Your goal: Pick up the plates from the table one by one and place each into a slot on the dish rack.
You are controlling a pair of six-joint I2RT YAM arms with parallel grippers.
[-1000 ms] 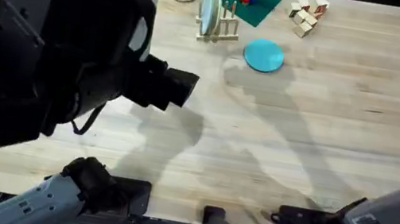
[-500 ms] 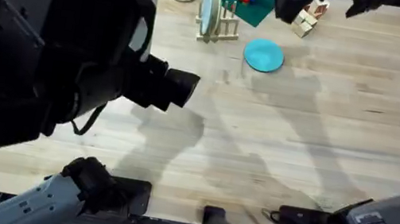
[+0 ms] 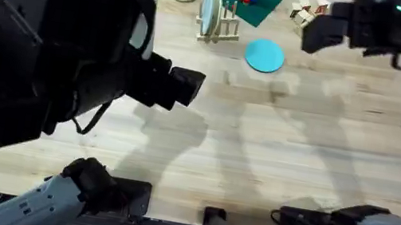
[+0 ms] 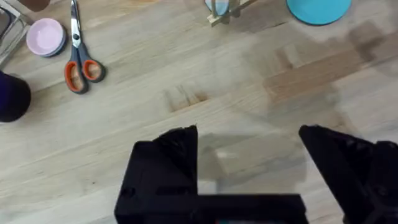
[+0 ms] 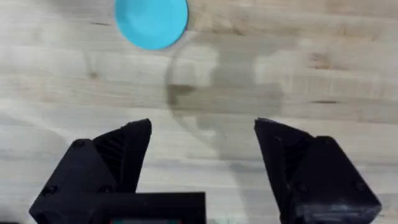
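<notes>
Two arms are up over the table (image 3: 298, 160), and from where I stand the left one is the nearer — it rises close under the overhead camera as a big dark mass, its gripper (image 4: 249, 155) hanging above bare planks with the fingers spread wide and nothing between them. In its wrist view a pair of orange-handled scissors (image 4: 78, 56) lies flat on the wood, with a small pink dish (image 4: 45, 36) just beside the blades.

Farther out, the right gripper (image 5: 202, 155) hovers over empty tabletop, its fingers likewise held well apart and holding nothing; from overhead the arm shows reaching in from the far right side, above and to the right of the blue plate (image 3: 263, 55). That plate lies flat on the table, near the dish rack (image 3: 219, 20) but apart from it, on its right.

Farther still, the rack stands near the table's back edge with the pale blue plate (image 3: 209, 10) set upright on edge among its pegs. Behind it sits a green tray (image 3: 250, 3) of coloured blocks, and to the right of that a loose cluster of small wooden blocks (image 3: 307, 10).
</notes>
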